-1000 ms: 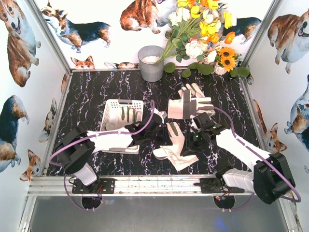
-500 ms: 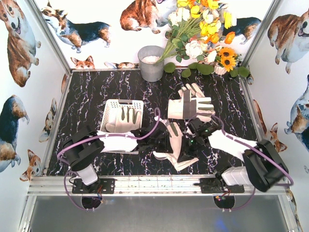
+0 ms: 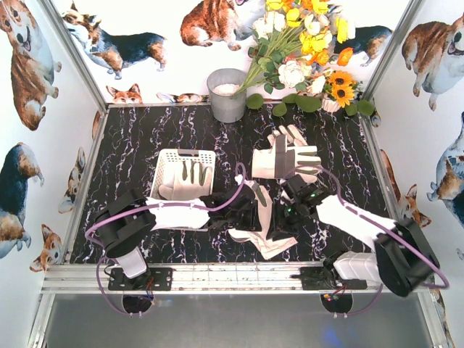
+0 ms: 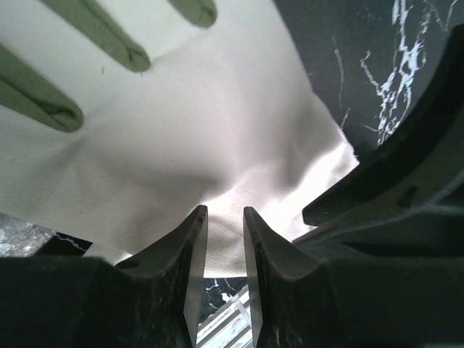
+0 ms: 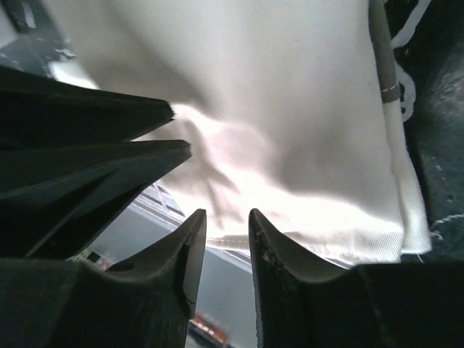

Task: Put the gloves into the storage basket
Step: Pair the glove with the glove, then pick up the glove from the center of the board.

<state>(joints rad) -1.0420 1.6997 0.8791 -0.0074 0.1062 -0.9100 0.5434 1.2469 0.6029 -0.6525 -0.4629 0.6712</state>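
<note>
Between corgi-print walls point(image 3: 29, 145), on black marbled table point(image 3: 145, 130), left pincer point(image 4: 225, 217) and right pincer point(image 5: 228, 217) are slightly open over a glove point(image 4: 217, 123).

A: Enclosure?
B: White back wall point(image 3: 156, 18), left wall point(image 3: 36, 138) and right wall point(image 3: 428, 123), all printed with corgis. Aluminium posts point(image 3: 76, 54) in the back corners.
A: Surface?
B: Black table top point(image 3: 138, 138) with white marble veining. Aluminium rail point(image 3: 232, 278) along the near edge.
A: Props?
B: Grey metal bucket point(image 3: 227, 98) at the back, centre. Bouquet point(image 3: 304, 51) of white, yellow and orange flowers just right of it. Light is bright and even.
</note>
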